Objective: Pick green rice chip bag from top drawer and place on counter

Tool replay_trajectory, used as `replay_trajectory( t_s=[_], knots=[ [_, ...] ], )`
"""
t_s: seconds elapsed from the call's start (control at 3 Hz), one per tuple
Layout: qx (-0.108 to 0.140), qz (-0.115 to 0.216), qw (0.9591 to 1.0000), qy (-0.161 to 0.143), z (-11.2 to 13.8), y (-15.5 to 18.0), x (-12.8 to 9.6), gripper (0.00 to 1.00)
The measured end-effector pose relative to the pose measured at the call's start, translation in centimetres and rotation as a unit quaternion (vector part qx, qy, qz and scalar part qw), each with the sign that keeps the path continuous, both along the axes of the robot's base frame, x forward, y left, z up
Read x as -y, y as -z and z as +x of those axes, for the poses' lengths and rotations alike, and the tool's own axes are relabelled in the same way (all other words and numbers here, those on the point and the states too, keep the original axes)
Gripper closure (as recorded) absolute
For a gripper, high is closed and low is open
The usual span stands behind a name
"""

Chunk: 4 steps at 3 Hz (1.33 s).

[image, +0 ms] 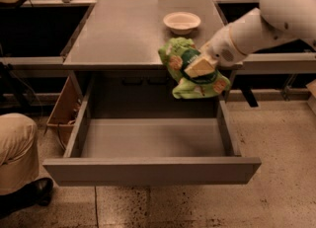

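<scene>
The light is dim and brownish and falls from above: the counter (123, 29) carries a soft, even sheen in the upper middle of the frame. The white arm (276, 15) at upper right is the brightest patch, and the back of the open drawer (148, 170) sinks into deep shadow. The gripper (200, 68), right of centre and clamped on the green bag (195, 88) at the counter's front edge, catches light on its tan face. The whole frame is soft, its upper side edges nearly black.
</scene>
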<state>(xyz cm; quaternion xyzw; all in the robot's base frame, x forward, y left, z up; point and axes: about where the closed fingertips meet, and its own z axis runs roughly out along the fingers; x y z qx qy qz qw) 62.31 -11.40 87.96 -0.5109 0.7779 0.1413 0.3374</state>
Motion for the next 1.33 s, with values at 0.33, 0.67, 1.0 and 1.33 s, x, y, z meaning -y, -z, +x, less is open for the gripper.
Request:
replay_trajectory(
  t_s=[0.33,0.67,1.0,1.33],
  knots=[
    [0.031,-0.005,0.9992,-0.025,1.4,-4.2,-2.5,1.0],
    [0.051,0.003,0.9974,-0.051,4.0,-7.0,-4.7,1.0],
    [0.072,0.016,0.9945,-0.075,7.6,-8.9,-7.0,1.0],
    [0.089,0.024,0.9929,-0.075,8.5,-10.7,-7.3,1.0]
  ],
)
